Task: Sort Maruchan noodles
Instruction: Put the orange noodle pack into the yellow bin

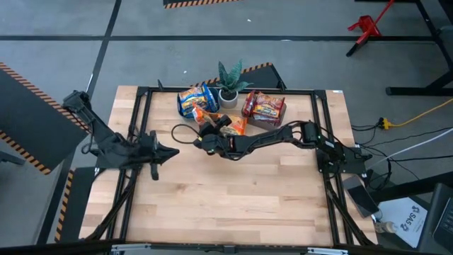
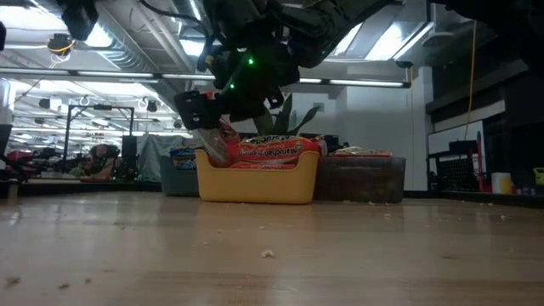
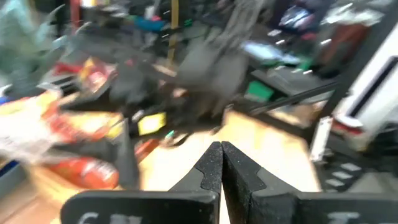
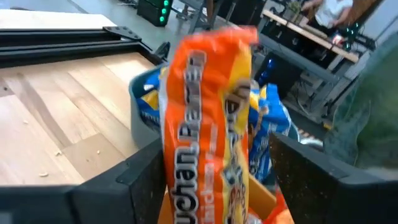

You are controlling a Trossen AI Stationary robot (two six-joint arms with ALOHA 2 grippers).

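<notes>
My right gripper reaches in from the table's right side to the three bins at the far edge and is part open around an orange Maruchan packet. In the low view it hangs over the left end of the orange bin, which holds other orange packets. Yellow-and-blue packets fill the teal bin. Red-and-white ones lie in the grey bin. My left gripper hovers, shut, over the table's left half, with nothing in it. My right gripper has the orange packet between its two fingers, which stand on either side of the packet's end nearest the wrist. The packet is lifted clear of the table. It slants down below the gripper, with its free end at the orange bin's rim.
A small potted plant stands behind the bins at the far edge. A black frame runs around the tabletop. Bare wood spans the near half of the table. Cluttered workshop benches show beyond the table.
</notes>
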